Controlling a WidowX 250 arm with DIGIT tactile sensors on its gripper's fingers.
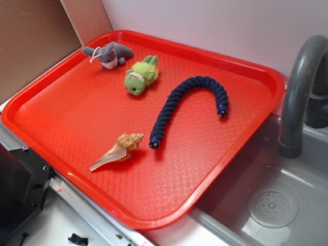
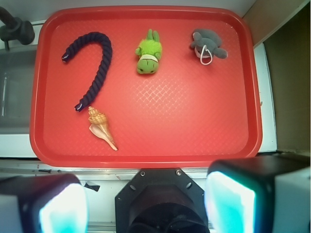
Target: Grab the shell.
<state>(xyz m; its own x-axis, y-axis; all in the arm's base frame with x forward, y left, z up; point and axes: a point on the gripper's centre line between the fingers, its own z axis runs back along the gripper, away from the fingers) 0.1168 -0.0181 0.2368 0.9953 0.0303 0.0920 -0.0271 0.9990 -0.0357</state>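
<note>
The shell (image 1: 119, 151) (image 2: 101, 128) is a small tan-orange conch lying flat on the red tray (image 1: 77, 102) (image 2: 194, 126), near its front edge, pale tip pointing toward the rim. Its knobby end lies close to one end of a dark blue rope (image 1: 189, 102) (image 2: 95, 65). My gripper (image 2: 146, 206) is open, high above the tray's near edge, with nothing between its wide-apart fingers (image 2: 228, 201). The shell lies well ahead and left of the gripper in the wrist view. The gripper does not show in the exterior view.
A green plush toy (image 1: 141, 75) (image 2: 149, 52) and a grey plush toy (image 1: 108, 54) (image 2: 207, 46) lie at the tray's far side. A grey sink (image 1: 277, 205) with a curved faucet (image 1: 300, 92) adjoins the tray. A black robot base (image 1: 20, 184) (image 2: 163, 199) stands by the near edge.
</note>
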